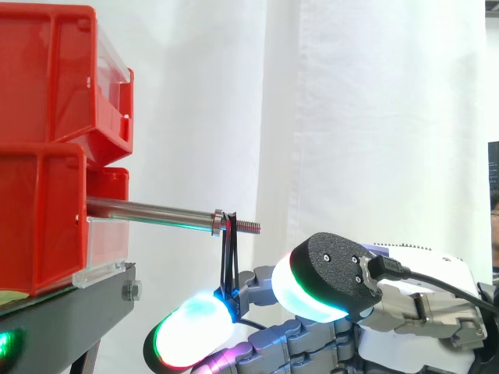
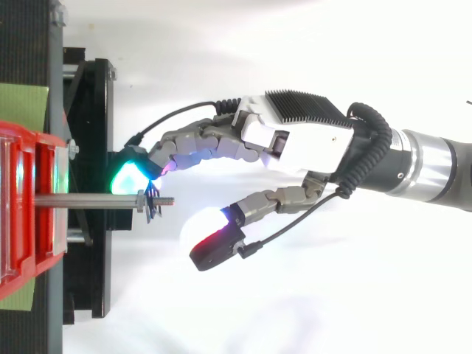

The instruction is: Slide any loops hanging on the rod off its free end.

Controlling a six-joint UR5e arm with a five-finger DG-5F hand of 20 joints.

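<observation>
While one loop [image 1: 227,257] hangs just short of the rod's [image 1: 148,209] threaded free end, your hand [image 2: 295,144] waits below, fingers spread, one fingertip [image 1: 193,329] touching it. Step: sliding off. Next: nudge it outward past the threads.

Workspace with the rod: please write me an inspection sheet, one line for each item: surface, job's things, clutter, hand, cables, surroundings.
surface: black stand carrying stacked red bins.
job's things: a metal rod sticks out level from the bins; one black loop hangs near its threaded free end, just past a nut.
clutter: nothing seen.
hand: the hand is open, below and beside the rod's end; a glowing fingertip lies near the loop's lower end, and contact cannot be told.
cables: black cables run from the fingertips back to the wrist.
surroundings: white curtain behind the work.
</observation>
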